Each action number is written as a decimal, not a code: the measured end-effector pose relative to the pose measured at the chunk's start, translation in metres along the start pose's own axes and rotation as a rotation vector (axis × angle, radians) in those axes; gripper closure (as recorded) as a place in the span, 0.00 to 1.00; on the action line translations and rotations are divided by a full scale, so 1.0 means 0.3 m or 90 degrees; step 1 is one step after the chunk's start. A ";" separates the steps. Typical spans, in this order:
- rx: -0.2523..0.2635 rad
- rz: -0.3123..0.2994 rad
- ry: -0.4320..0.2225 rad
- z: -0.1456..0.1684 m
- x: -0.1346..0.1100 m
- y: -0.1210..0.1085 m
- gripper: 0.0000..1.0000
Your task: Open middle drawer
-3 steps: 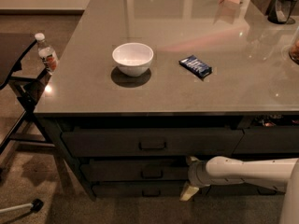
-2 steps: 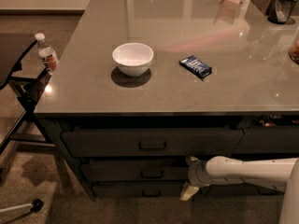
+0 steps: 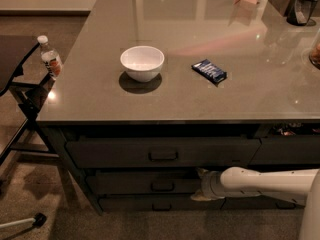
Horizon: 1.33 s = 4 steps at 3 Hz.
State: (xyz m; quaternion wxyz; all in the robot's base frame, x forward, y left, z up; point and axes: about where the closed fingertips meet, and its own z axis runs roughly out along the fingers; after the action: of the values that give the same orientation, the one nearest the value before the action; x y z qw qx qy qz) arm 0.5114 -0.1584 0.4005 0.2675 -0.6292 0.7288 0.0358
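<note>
Here I see the middle drawer [image 3: 130, 183], second below the countertop [image 3: 95, 101], just left of the gripper [image 3: 199, 185] at its right end, and the gripper is not clenched.

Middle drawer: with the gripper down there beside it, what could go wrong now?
The gripper sits to the right of the middle drawer and its small loop handle, not on it, so it may miss the handle or slip off. The top drawer and bottom drawer have similar handles close above and below, so it might catch the wrong one.
</note>
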 end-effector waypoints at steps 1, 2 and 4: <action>0.000 0.000 0.000 0.000 0.000 0.000 0.64; 0.000 0.000 0.000 0.000 0.000 0.000 0.87; 0.000 0.000 0.000 -0.005 -0.004 -0.023 1.00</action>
State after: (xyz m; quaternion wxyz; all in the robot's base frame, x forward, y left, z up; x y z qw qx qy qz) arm 0.5174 -0.1593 0.4042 0.2675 -0.6292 0.7288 0.0358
